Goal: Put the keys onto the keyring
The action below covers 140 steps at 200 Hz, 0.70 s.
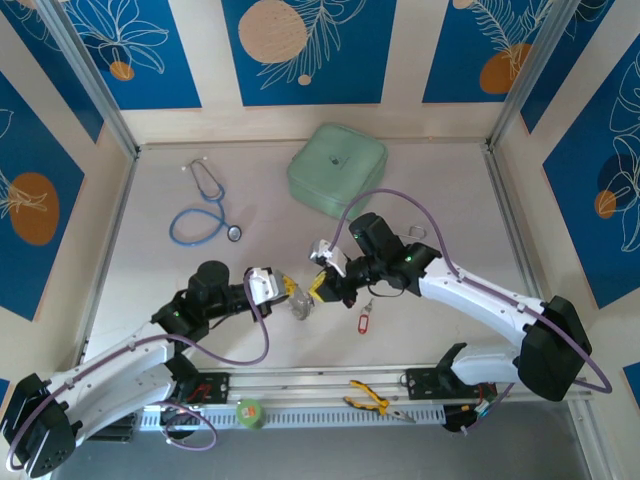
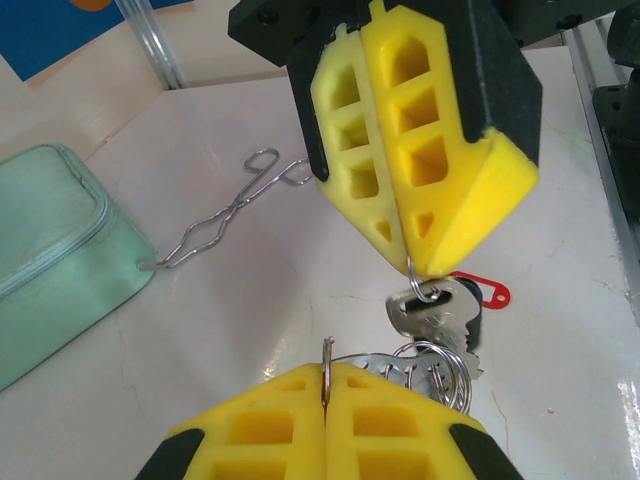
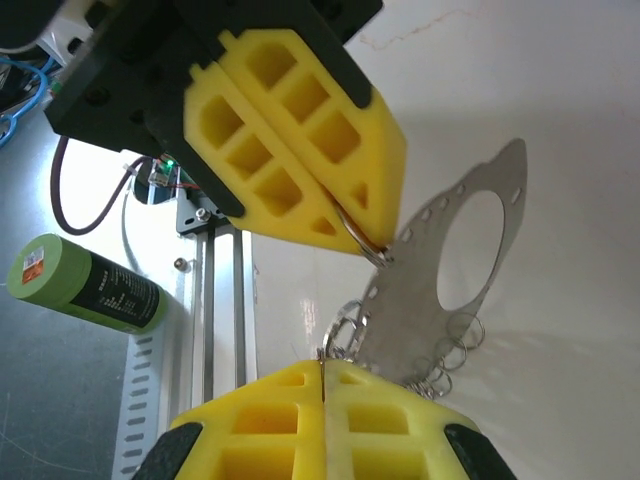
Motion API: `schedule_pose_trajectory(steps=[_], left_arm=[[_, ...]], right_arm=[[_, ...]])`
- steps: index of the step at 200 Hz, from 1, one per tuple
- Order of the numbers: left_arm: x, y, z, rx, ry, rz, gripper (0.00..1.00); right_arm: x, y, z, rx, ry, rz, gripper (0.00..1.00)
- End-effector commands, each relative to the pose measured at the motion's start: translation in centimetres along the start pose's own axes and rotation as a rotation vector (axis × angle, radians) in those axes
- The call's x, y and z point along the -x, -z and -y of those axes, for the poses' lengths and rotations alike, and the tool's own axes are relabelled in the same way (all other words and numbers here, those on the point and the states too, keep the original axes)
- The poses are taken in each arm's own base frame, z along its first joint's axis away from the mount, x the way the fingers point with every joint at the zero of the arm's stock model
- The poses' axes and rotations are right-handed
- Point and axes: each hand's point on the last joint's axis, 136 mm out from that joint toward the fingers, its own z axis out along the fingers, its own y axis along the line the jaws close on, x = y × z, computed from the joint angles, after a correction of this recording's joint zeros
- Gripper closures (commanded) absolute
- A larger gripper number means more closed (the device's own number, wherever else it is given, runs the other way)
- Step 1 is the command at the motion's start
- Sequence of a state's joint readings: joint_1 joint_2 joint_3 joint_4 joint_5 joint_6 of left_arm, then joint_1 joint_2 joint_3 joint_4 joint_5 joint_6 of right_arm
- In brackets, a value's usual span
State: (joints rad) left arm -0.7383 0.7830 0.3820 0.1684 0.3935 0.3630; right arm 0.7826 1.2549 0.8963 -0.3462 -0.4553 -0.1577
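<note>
Just left of centre in the top view, your left end effector is pressed together on the keyring — a flat silver plate hung with small rings. Right of it, your right end effector pinches the keys by their small ring — the red tag shows lower right.

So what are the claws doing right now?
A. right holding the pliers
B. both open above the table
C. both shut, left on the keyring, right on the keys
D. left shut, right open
C: the left claw is closed on the keyring, and the right claw is closed with the keys hanging from its tip.
</note>
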Motion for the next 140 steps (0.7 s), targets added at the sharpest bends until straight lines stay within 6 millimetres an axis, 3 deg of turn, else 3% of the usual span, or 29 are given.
schedule_pose_trajectory(steps=[1,140], left_arm=[[0.7,0.0,0.8,-0.041,0.005,0.030,1.00],[1.3,0.1,1.3,-0.071,-0.016,0.055,1.00]], right_arm=[[1.8,0.0,-0.2,-0.009,0.071,0.046,1.00],[2.9,-0.5,-0.3,-0.017,0.125,0.061,1.00]])
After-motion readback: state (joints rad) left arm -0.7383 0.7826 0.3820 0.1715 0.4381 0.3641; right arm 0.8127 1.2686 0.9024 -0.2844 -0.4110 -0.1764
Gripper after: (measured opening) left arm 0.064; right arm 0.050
